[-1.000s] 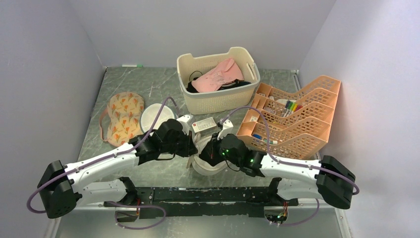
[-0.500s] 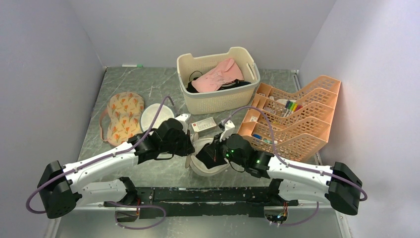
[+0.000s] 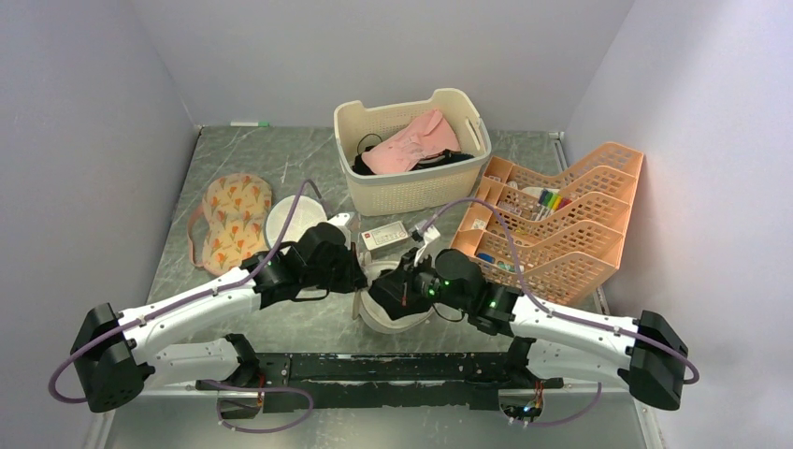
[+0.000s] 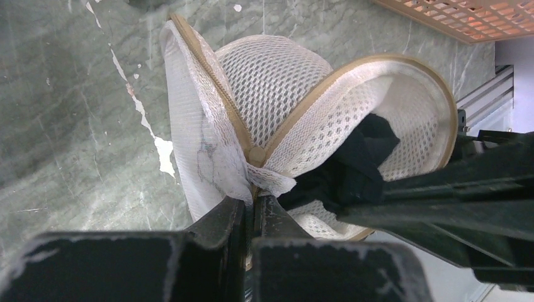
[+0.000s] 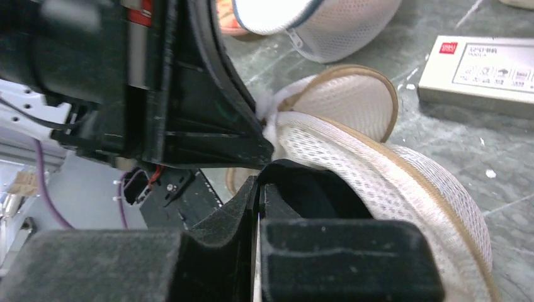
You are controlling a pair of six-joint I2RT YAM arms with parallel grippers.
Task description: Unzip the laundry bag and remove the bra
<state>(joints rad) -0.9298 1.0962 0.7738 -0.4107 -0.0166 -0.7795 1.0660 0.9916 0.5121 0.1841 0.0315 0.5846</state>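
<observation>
**Task progress.** The unzipping step is judged complete: the zip (image 4: 217,88) is parted along most of the visible rim, and the laundry bag (image 4: 271,82) gapes like a clamshell. The removal step is in hand but not finished. The bra (image 4: 352,163), taken to be the black garment, is seen bunched in the opening, partly out over the rim and partly inside. What is left is to draw it fully clear of the bag.

**Grippers.** The left gripper (image 4: 253,207) is closed, and a fold of the white mesh at the zip edge is pinched between its fingers, so that the bag is anchored. The right gripper (image 5: 259,182) is fully closed at the mouth of the bag. A fold of the black fabric appears to be held at its tips, though the contact itself is partly hidden.

**Location.** The bag is located on the table (image 3: 281,150) at the near centre, directly between the two grippers.

**Appearance.** The bag is round and made of white open mesh, with beige tape bound along both zip edges. One half is folded back and the other is domed upward. The mesh is soft and is deformed where it is gripped.
</observation>
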